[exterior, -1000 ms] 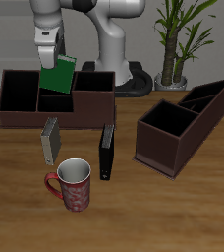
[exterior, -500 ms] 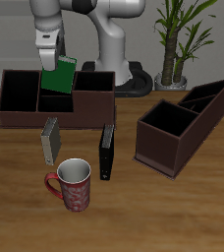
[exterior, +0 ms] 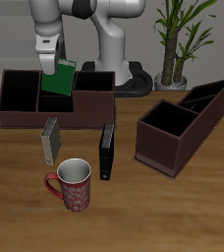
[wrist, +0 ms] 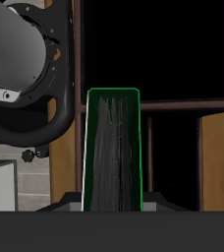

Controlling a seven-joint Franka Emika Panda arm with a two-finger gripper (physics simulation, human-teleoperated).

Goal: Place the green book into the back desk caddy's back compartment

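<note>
Three books: green, grey, black. Two caddies. One mug. One plant.

Your way down into the back compartment is taken up by the green book; the caddy dividers hem it, end cells stand open.

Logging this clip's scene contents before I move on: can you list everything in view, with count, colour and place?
green book: 1, bright green, held tilted above the back desk caddy
back desk caddy: 1, dark brown, long and low, far back on the table
slant-topped caddy: 1, dark brown, standing apart from the long caddy
grey book: 1, before the long caddy
black book: 1, beside the grey book
mug: 1, red patterned, nearest the front edge
potted plant: 1, green, behind the table
pincer: 1, white and grey, shut on the green book
</note>
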